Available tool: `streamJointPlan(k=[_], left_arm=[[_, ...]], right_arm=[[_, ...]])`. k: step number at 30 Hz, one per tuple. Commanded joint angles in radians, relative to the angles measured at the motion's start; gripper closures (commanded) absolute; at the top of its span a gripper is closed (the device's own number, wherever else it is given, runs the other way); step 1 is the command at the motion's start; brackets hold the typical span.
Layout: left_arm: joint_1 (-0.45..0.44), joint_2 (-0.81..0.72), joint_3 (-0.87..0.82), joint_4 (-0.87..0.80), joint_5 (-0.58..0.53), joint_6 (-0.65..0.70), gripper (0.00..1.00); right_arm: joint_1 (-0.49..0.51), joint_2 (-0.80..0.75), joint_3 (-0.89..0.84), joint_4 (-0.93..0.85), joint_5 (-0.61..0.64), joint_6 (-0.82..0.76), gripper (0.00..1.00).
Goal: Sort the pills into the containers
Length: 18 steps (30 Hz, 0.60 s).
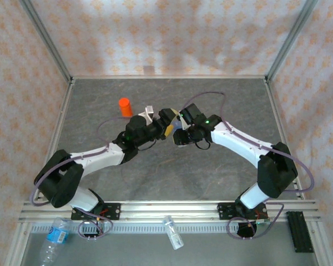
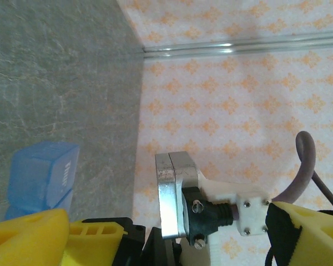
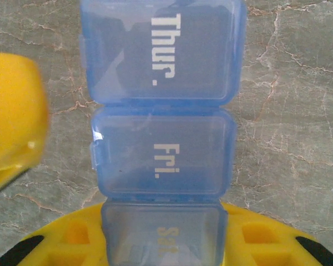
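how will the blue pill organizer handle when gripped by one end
Probably stiff: the pill organizer, its Sat end in the right gripper, runs straight with no visible bend. Likely light, since the walls look thin and translucent. The glossy plastic may slip, and the snap lids could pop if squeezed.

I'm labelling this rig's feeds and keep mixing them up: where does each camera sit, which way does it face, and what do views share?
Top external: above and behind the bases, looking down on the table; both arms show, left claw and right claw close together mid-table.
Left wrist: low, facing across the table to the patterned wall; its open yellow fingers show.
Right wrist: close above the pill organizer, looking down; its claw grips the Sat. end.
Shared: both wrist views show the blue organizer.
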Motion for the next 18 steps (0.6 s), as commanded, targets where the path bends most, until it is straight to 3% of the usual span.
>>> streamJointPlan(k=[1, 18], left_arm=[[-0.002, -0.068, -0.012, -0.087, -0.081, 0.049, 0.08], [0.0, 0.02, 0.014, -0.019, -0.046, 0.02, 0.07]], right_arm=[[-0.011, -0.007, -0.013, 0.012, 0.033, 0.013, 0.68], [-0.014, -0.03, -0.012, 0.014, 0.008, 0.017, 0.68]])
